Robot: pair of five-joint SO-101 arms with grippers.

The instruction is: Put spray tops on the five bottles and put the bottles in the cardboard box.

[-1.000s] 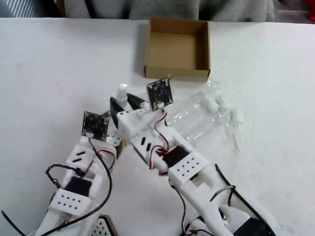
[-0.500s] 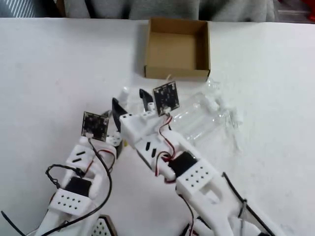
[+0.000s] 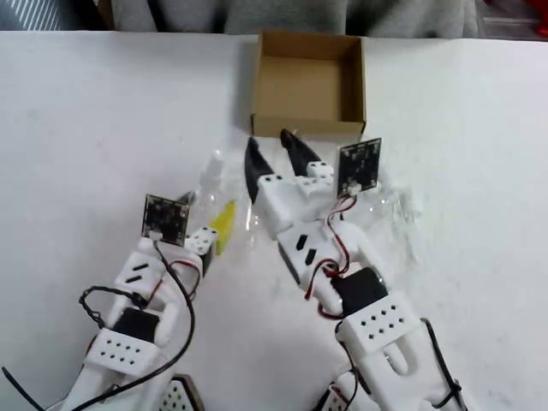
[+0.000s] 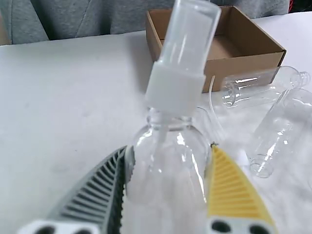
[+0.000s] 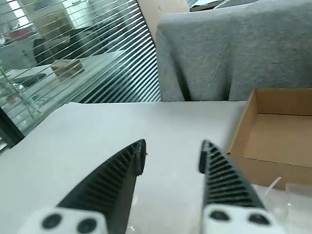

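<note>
My left gripper (image 3: 214, 224) is shut on a clear bottle (image 4: 165, 165), pinched between its grey and yellow fingers. A white spray top (image 4: 183, 63) sits on that bottle's neck. In the high view the bottle (image 3: 211, 175) lies pointing away from the left arm. My right gripper (image 3: 267, 137) is open and holds nothing; it hovers just right of the bottle and close to the front wall of the cardboard box (image 3: 308, 127). From the right wrist, the black fingers (image 5: 122, 180) stand apart, with the box (image 5: 263, 170) beside them.
Loose clear bottles (image 3: 390, 205) lie right of the right arm; they also appear as bottles (image 4: 280, 129) without tops from the left wrist. Small white spray-top pieces (image 3: 413, 250) lie beyond them. The box (image 4: 243, 61) has nothing in it that I can see.
The right gripper has let go at the spray top and swung right and forward toward the box. The left gripper and its bottle have stayed put.
</note>
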